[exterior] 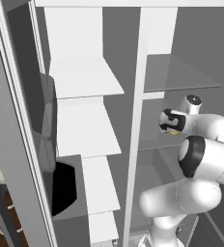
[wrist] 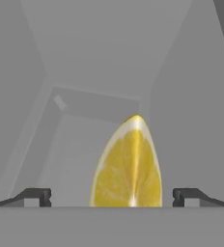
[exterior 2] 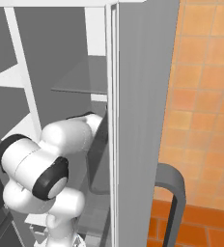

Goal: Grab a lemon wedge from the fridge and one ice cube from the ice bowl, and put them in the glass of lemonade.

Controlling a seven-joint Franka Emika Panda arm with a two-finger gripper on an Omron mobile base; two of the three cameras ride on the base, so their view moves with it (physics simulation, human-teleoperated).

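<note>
One lemon wedge [wrist: 128,166] stands on its rind between my fingers [wrist: 112,197], inside the fridge [exterior: 133,120] on a grey shelf [exterior: 179,72]. My fingers are spread wide, clear of it on both sides. It looks light, soft and probably slick, so I would pinch gently across its flat cut faces, low down.

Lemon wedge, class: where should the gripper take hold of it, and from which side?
Grip the lemon wedge across its width, one finger on each side. The open gripper already straddles it, cut face toward the camera, tip pointing up, so probably advance straight and close.
</note>
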